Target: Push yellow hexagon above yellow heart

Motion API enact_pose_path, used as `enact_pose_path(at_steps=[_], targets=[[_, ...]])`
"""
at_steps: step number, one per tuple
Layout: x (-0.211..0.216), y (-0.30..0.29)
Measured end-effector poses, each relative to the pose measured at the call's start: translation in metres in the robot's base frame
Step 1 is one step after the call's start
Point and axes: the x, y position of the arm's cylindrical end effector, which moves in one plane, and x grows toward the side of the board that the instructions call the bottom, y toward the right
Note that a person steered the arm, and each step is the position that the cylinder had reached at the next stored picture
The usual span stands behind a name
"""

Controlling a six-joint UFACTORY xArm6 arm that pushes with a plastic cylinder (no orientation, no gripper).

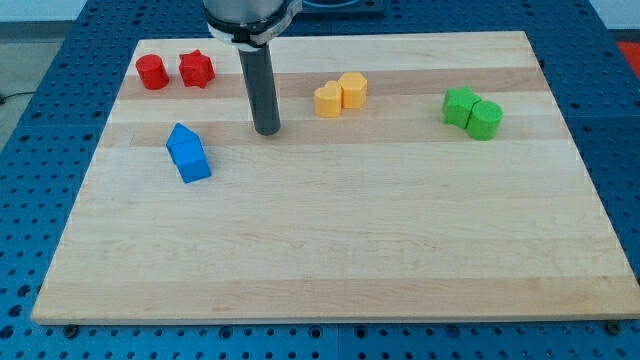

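Note:
The yellow hexagon [353, 89] sits near the view's top centre of the wooden board, touching the yellow heart [328, 99], which lies just to its left and slightly lower. My tip [266, 130] rests on the board to the left of the yellow heart, about a block's width or two away, touching neither yellow block. The dark rod rises from the tip toward the view's top.
Two blue blocks [187, 152] sit together left of my tip. A red cylinder [152, 71] and a red star [196, 69] lie at the top left. A green star [460, 104] and a green cylinder [485, 119] touch at the right. The wooden board [330, 250] lies on a blue table.

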Motion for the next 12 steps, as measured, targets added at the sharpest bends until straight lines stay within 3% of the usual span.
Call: enact_pose_path(at_steps=[1, 3, 5, 9, 12], targets=[[0.003, 0.006], [0.003, 0.114], [0.004, 0.15], [0.004, 0.151], [-0.072, 0.151]])
